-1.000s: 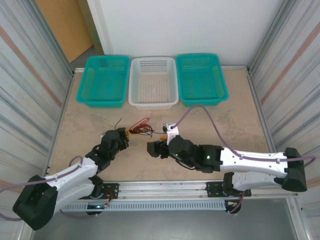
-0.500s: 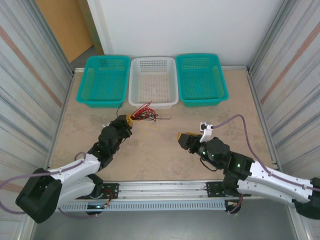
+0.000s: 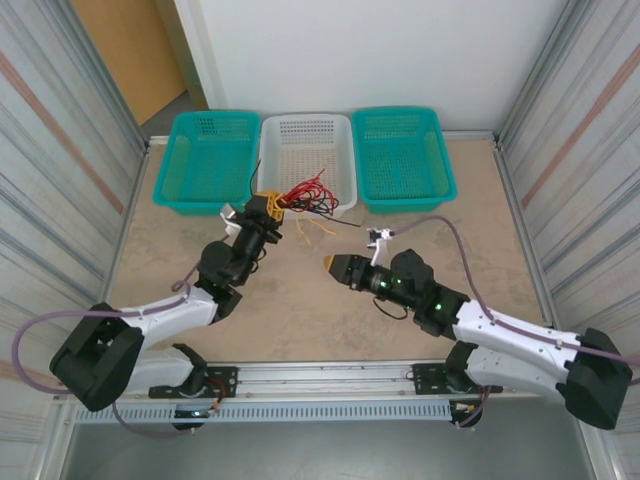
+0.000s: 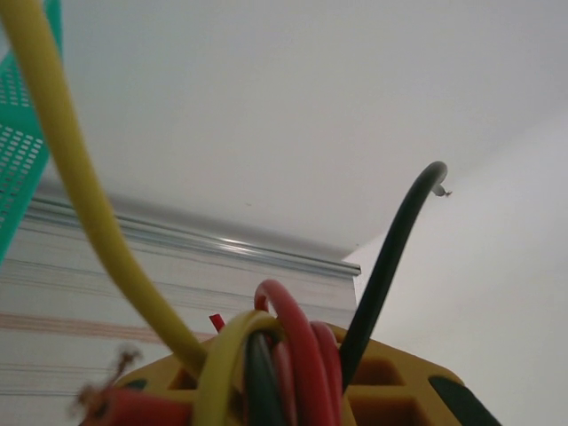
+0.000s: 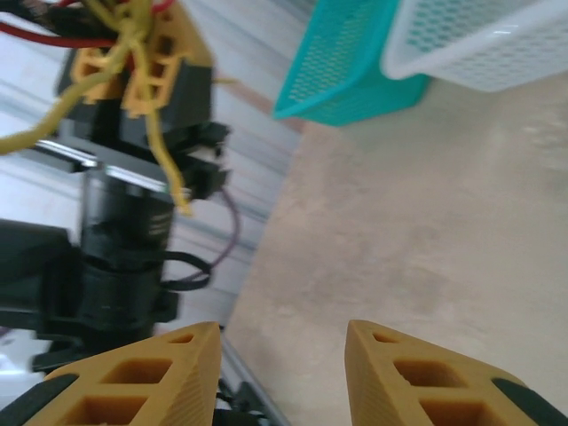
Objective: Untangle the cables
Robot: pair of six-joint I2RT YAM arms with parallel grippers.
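A: Three colours in the knot: red, black, yellow. The cables (image 3: 303, 193) are one bundle in the left hand (image 3: 268, 210), held up off the counter (image 3: 300, 310) at the front edge of the white basket (image 3: 305, 150).
B: Left hand's grip?
A: Clamped on the bundle. In the left wrist view the strands rise from between its orange pads, and one yellow and one black spring free.
B: Right hand (image 3: 334, 266)?
A: Partly open, nothing in it. It is well above the counter, near the bundle but apart, pointing at it. Its wrist view shows yellow ends dangling under the left hand.
B: Do they touch the counter?
A: Cannot tell.
B: Which step?
A: My judgement is that separation is just starting. One hand anchors and the other is about to pick. No strand is parted out yet.
B: What does the next move need?
A: The right hand should rise to a loose end. The hanging yellow looks easiest. It should pinch that single wire and draw it away slowly. The risks are catching two wires or cinching the knot tighter.
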